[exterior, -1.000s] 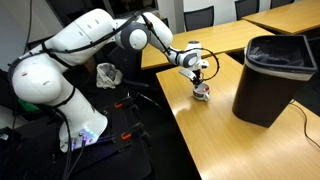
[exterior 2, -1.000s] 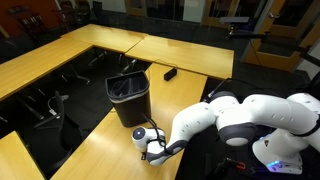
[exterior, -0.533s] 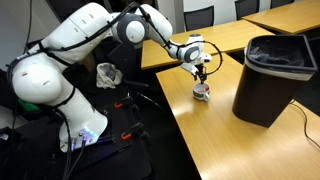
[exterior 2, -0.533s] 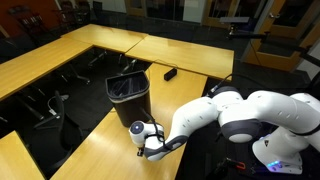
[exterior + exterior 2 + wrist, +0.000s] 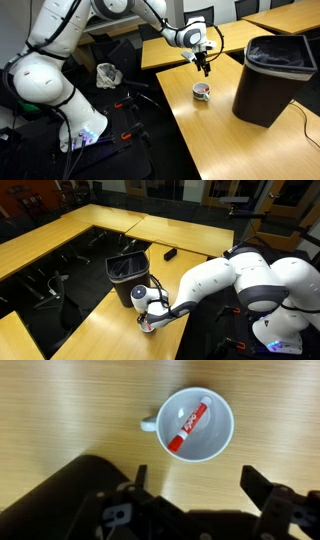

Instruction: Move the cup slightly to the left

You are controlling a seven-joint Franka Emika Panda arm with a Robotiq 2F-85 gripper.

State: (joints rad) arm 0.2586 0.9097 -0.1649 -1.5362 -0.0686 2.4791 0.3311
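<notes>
The end effector (image 5: 205, 66) hovered above the cup (image 5: 202, 91) with jaws apart and empty, presumably to clear its rim. The cup stood on the table (image 5: 225, 145) beside the bin (image 5: 272, 80) and held a marker (image 5: 187, 422).

the tall dark bin (image 5: 275, 75) stands on the table (image 5: 230, 140) near the cup (image 5: 201, 92), like a wall on that side. round the rest of the cup the wood is bare. the gripper (image 5: 205, 66) hangs above with its jaws spread wide, and there is clear air between it and the cup.

Hand (image 5: 149, 313) above cup (image 5: 148, 327), beside dark bin (image 5: 130, 280)
</notes>
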